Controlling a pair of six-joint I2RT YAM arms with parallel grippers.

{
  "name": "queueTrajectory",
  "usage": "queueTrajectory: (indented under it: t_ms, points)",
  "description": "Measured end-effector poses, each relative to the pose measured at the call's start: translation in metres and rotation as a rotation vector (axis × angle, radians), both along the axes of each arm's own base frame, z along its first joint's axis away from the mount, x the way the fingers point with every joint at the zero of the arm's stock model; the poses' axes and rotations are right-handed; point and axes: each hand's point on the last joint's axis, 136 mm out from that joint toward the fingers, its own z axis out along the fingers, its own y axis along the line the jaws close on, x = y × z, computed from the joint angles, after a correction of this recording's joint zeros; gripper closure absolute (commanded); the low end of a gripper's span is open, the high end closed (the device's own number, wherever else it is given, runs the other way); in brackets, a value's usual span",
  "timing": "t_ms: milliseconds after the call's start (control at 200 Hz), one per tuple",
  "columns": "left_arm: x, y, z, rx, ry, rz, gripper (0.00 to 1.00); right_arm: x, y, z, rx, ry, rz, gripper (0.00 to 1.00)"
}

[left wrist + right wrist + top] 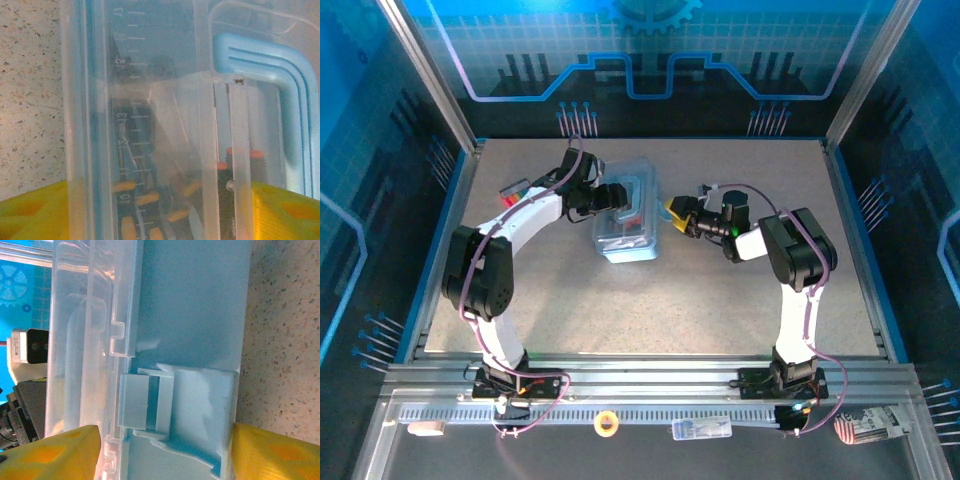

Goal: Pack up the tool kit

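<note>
The speckled grey surface (pixel 720 300) carries the translucent blue plastic tool case (pixel 630 225), which lies flat. All positions below refer to this case. The left arm (pixel 520 225), white with black joints, reaches the case from its left side. The right arm (pixel 795 250) reaches it from its right side.

The left tool (pixel 160 192) straddles the left side of the case. Its yellow pads (pixel 30 212) stand wide apart, each inner edge flush against a case wall, so the tool grips the case. The right tool (pixel 167 437) straddles the right side of the case, with its yellow pads (pixel 275 450) wide apart on either side of the pale blue latch (pixel 165 400). Whether these pads press on the case cannot be determined.

On the case are a light blue L-shaped handle (pixel 280 75) and a graduated scale with white marks (pixel 131 100), and inside it lie several orange-tipped pieces (pixel 240 151). A small group of red and black items (pixel 515 190) lies just left of the case.
</note>
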Motion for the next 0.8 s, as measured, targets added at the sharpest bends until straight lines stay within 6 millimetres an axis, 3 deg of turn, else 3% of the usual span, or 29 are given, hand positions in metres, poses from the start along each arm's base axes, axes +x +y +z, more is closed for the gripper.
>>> queueTrajectory:
  t_ms: [195,440,800]
  points:
    - [0.0,0.0,0.0,-0.004,0.002,-0.001,0.34,-0.002,-0.002,0.007,-0.033,-0.01,-0.003,0.32]
    - [0.0,0.0,0.0,-0.005,0.001,-0.002,0.34,-0.006,0.003,0.034,-0.045,-0.088,0.04,0.33]
    - [0.0,-0.002,0.001,-0.004,0.002,-0.005,0.34,-0.003,0.005,0.04,-0.106,-0.1,0.058,0.36]
